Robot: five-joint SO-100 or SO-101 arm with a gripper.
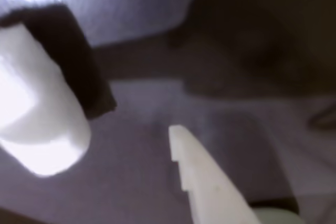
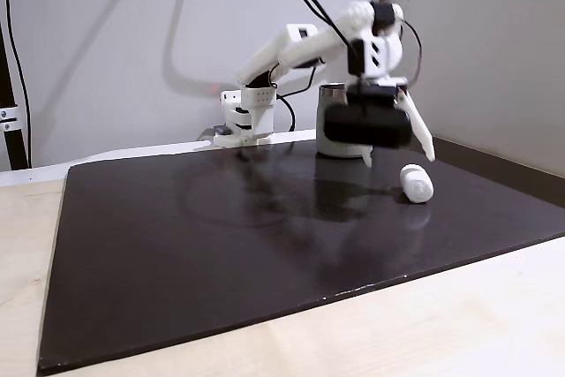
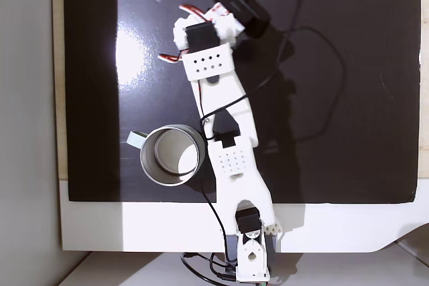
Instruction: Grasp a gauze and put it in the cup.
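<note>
Gauze (image 2: 417,183), small white soft roll on its side, below open, empty hand (image 2: 395,161).

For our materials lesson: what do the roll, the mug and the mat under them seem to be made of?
Roll: soft white fabric, matte, slightly lumpy outline.
Mug: probably metal or enamelled, with a shiny silvery rim and pale handle.
Mat: dark, smooth, semi-gloss sheet, perhaps plastic or rubber; it shows faint reflections.
</note>
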